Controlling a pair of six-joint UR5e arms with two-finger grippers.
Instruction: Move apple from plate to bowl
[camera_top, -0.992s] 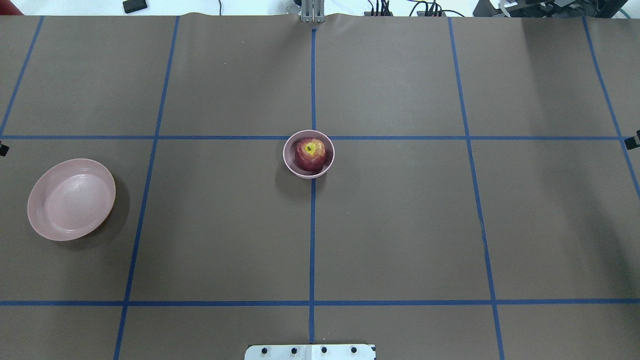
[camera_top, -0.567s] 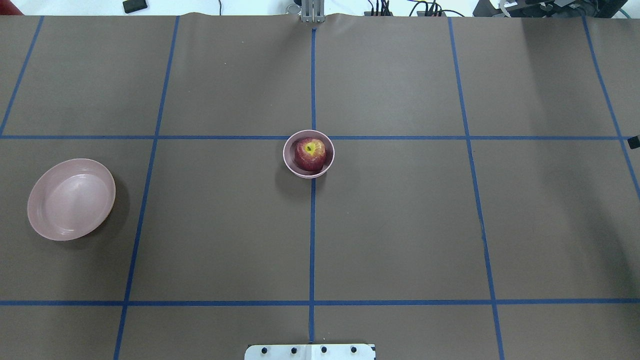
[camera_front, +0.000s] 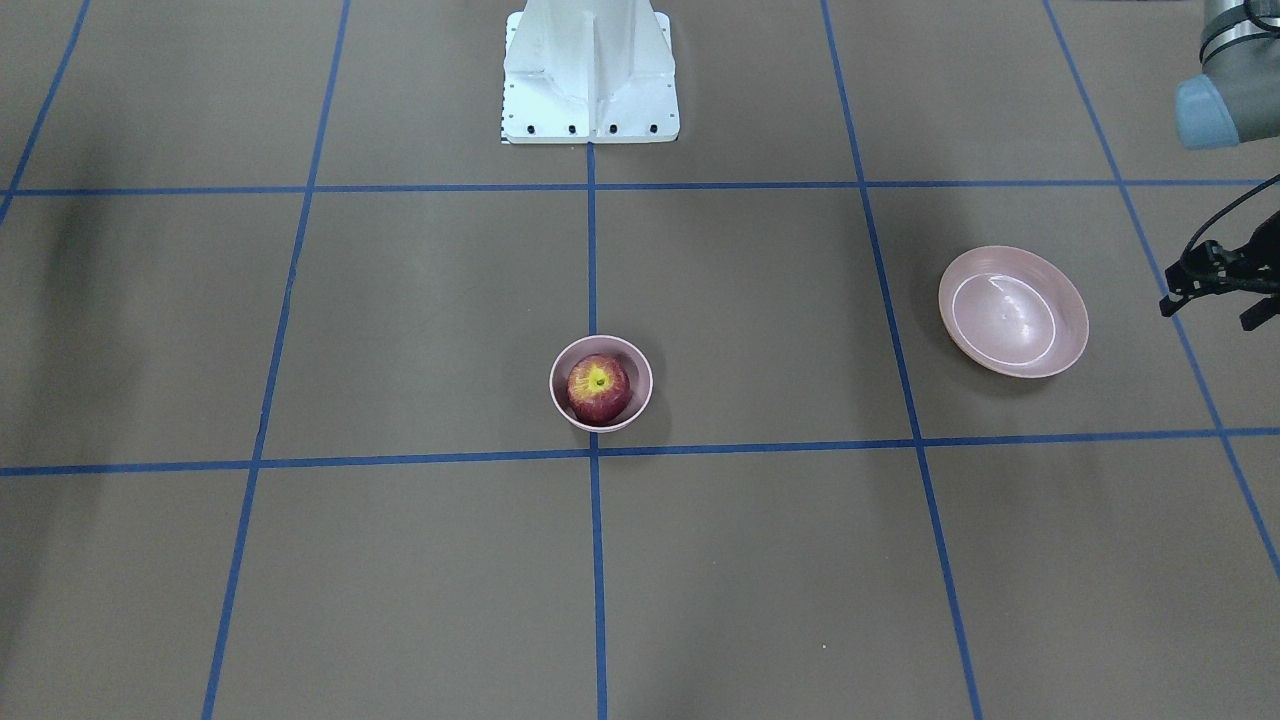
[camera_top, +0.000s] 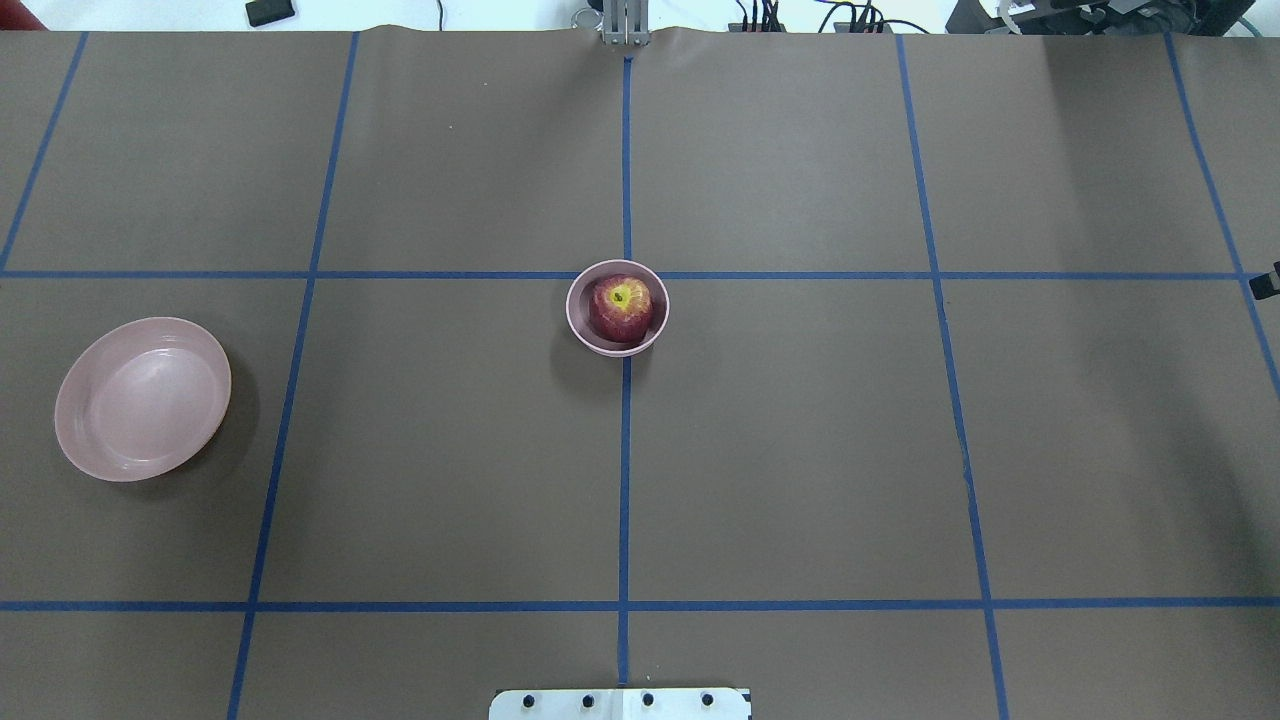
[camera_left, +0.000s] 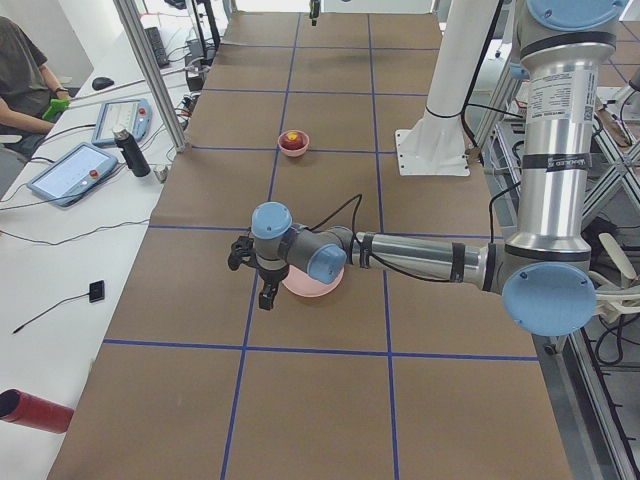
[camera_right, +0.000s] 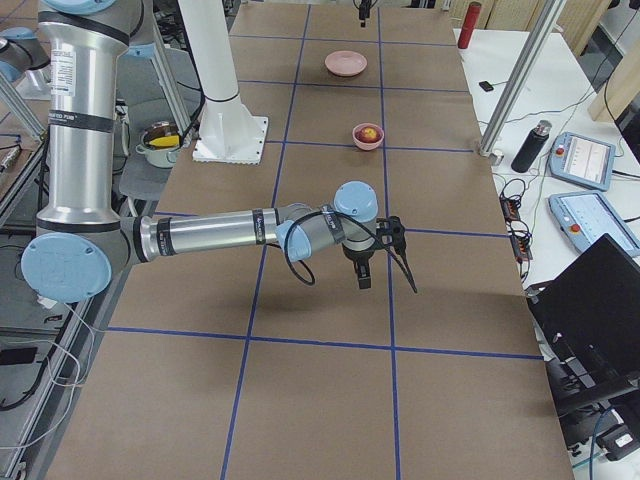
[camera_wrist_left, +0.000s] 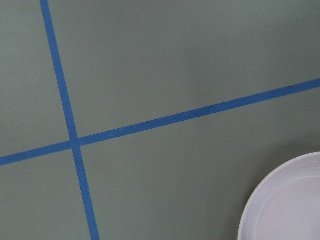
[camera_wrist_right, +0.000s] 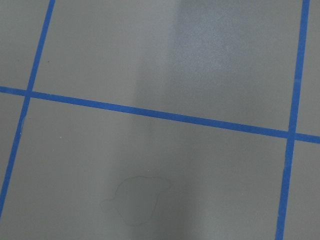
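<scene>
The dark red apple (camera_top: 620, 308) sits inside the small deep pink bowl (camera_top: 580, 328) at the table's middle, as the front view also shows (camera_front: 598, 388). The wide pink plate (camera_top: 143, 398) lies bare at the table's left end. My left gripper (camera_front: 1210, 305) hangs open and empty just outside the plate, above the table; the plate's rim (camera_wrist_left: 260, 192) shows in its wrist view. My right gripper (camera_right: 387, 284) is far off at the table's right end. Only a dark tip of it shows at the overhead view's right edge, but it is open and empty.
Blue tape lines (camera_top: 625, 450) split the brown table cover into a grid. The robot's white base (camera_front: 590, 80) stands at the near middle edge. Tablets, a bottle and a seated person (camera_left: 25, 70) are beside the far side of the table.
The left gripper's tip has slid out of the overhead view's left edge. The apple, the bowl and the plate have not moved.
</scene>
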